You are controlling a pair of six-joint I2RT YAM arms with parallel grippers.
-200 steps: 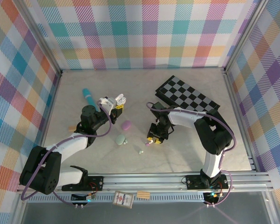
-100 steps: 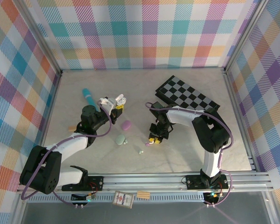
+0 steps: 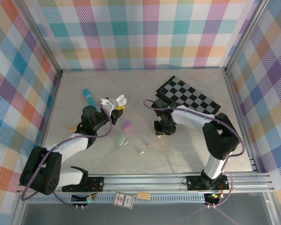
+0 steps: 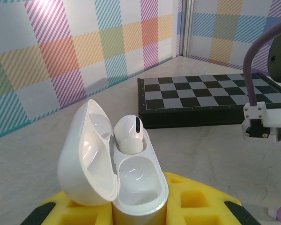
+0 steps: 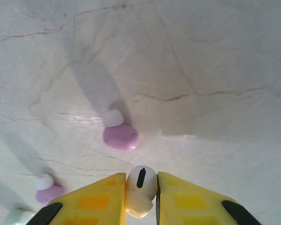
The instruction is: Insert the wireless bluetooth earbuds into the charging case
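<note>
My left gripper (image 4: 138, 206) is shut on the base of an open white charging case (image 4: 131, 183), held upright above the table with its lid swung left. One white earbud (image 4: 128, 133) sits in the case's far slot; the near slot is bare. In the top view that case (image 3: 113, 101) is left of centre. My right gripper (image 5: 141, 176) is shut on a second white earbud (image 5: 140, 197), pinched between the yellow pads just above the table. Two lilac earbuds (image 5: 119, 133) (image 5: 49, 190) and a mint one (image 5: 18, 216) lie below it. The right gripper (image 3: 160, 131) hangs right of centre.
A closed lilac case (image 3: 127, 125) and a mint case (image 3: 121, 139) lie between the arms, with a mint bud (image 3: 140, 151) and a lilac bud (image 3: 148, 145) nearby. A folded chessboard (image 3: 187, 96) lies at the back right. A teal object (image 3: 88, 97) lies at the back left.
The right gripper has closed on the white earbud, lifted, and moved away from the loose buds toward the far side. The left arm and case have not moved.
</note>
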